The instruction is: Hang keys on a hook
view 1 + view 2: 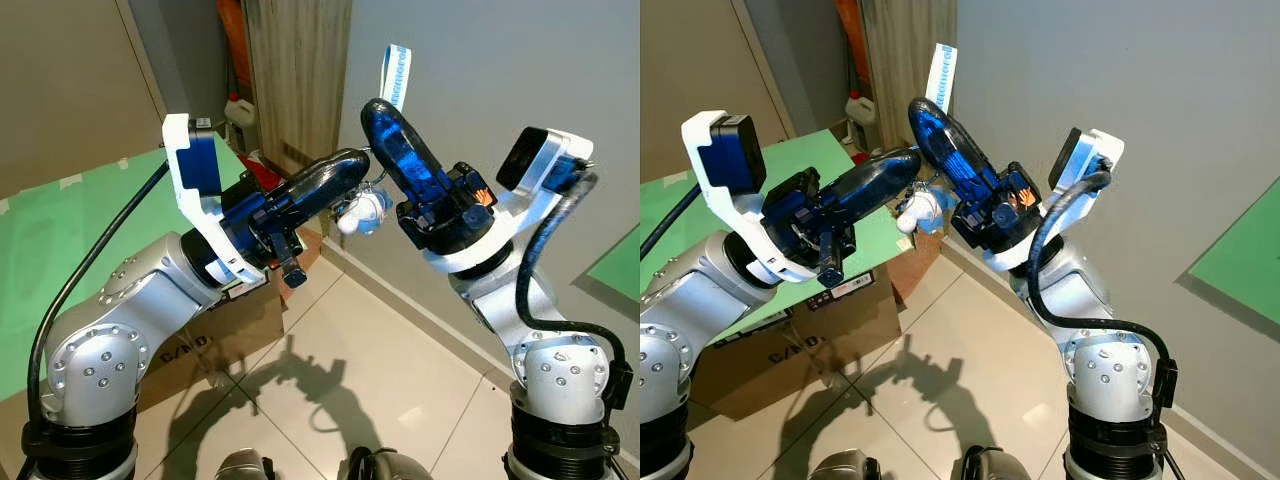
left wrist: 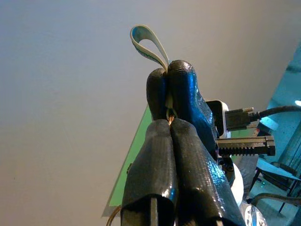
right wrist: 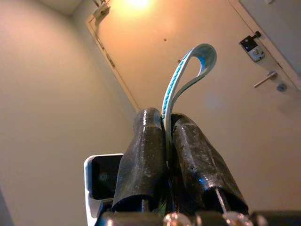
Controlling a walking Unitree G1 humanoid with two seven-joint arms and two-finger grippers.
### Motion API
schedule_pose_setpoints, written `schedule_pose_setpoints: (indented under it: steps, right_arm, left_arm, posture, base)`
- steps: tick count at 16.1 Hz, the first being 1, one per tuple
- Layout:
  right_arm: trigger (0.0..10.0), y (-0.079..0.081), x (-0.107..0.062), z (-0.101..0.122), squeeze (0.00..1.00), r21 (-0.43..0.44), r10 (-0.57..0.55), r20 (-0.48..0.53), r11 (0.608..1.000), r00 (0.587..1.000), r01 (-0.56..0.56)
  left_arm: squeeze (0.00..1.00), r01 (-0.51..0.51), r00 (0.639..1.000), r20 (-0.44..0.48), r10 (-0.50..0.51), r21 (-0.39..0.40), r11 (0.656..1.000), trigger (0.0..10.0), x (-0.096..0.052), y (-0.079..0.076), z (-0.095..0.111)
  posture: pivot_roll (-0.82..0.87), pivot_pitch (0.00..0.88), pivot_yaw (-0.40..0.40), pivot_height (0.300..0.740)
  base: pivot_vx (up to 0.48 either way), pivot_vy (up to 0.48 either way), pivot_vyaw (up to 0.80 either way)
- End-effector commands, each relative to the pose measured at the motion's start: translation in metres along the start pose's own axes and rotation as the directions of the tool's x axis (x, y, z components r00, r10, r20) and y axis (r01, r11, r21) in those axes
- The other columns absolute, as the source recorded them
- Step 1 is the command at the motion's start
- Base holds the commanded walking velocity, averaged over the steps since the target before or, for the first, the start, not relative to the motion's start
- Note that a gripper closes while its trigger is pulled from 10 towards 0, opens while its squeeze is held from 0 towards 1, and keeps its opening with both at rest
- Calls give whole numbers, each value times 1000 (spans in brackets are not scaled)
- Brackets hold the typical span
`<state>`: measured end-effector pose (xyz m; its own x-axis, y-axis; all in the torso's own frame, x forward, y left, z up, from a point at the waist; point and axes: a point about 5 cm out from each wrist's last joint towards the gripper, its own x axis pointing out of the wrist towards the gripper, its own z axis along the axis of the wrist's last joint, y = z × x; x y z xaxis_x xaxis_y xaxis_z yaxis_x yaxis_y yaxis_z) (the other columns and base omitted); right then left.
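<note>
My right gripper [image 1: 378, 108] is raised before the grey wall [image 1: 500, 70], shut on a blue and white lanyard strap [image 1: 397, 75] whose loop sticks up past its fingertips. Under the tips dangles a white and blue plush charm [image 1: 362, 212] on the keys' ring. From the left, my left gripper [image 1: 355, 160] reaches in with its tips meeting the right fingers. In the left wrist view, this left gripper [image 2: 169, 125] is shut, with a bit of gold metal [image 2: 170, 117] at its tip. The strap loop [image 3: 193, 70] rises from the shut right gripper [image 3: 164, 117].
A cardboard box [image 1: 220, 340] stands on the tiled floor [image 1: 380, 380] under my left arm, with a green board [image 1: 820, 160] over it. A white bottle [image 1: 238, 110] and a wooden panel [image 1: 295, 80] stand behind. A door with a handle [image 3: 268, 80] is in front of me, to the left.
</note>
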<state>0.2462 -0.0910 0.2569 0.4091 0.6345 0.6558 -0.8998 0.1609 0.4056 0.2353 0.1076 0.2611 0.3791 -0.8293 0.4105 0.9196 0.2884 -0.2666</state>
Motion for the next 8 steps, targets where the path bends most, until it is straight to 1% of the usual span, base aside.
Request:
schedule_pose_setpoints:
  steps: [1, 2, 4, 5, 6, 7, 8]
  right_arm:
    - [10000, 2, 1, 6, 1000, -24, 3, 37, 1000, 999, -2]
    - [10000, 3, 0, 7, 1000, -17, 12, 43, 1000, 999, -11]
    - [10000, -4, -3, 10, 1000, -13, -53, 73, 998, 996, 55]
    - [10000, -10, -6, 13, 1000, 0, -95, 107, 995, 990, 96]
    - [10000, -13, -9, 16, 784, 15, -115, 135, 993, 984, 114]
    - [10000, -15, -13, 18, 635, 18, -128, 149, 992, 981, 126]
    - [10000, -16, -15, 19, 635, 18, -136, 153, 991, 979, 135]
  left_arm:
    - [0, 12, 1000, 3, -12, 15, 1000, 0, 2, -2, 2]
    - [0, 13, 1000, 5, -13, 14, 1000, 0, 2, -2, 3]
    - [0, 14, 1000, 4, -15, 17, 1000, 0, 3, -2, 3]
    - [0, 16, 1000, 6, -16, 21, 1000, 0, 3, -3, 4]
    - [0, 15, 1000, 8, -16, 28, 1000, 0, 3, -3, 6]
    - [0, 10, 1000, 8, -10, 39, 999, 0, 3, -2, 7]
    - [0, 6, 1000, 8, -7, 46, 999, 0, 2, -2, 8]
  posture:
    - [86, 137, -9, 740]
    - [87, 138, -8, 740]
    - [86, 137, -7, 740]
    - [87, 136, -7, 740]
    - [87, 136, -6, 740]
    - [88, 132, -7, 740]
    - [90, 131, -8, 740]
  base:
    - [0, 0, 0]
    - [0, 0, 0]
    - [0, 0, 0]
    - [0, 0, 0]
    - [0, 0, 0]
    - [0, 0, 0]
    - [0, 0, 0]
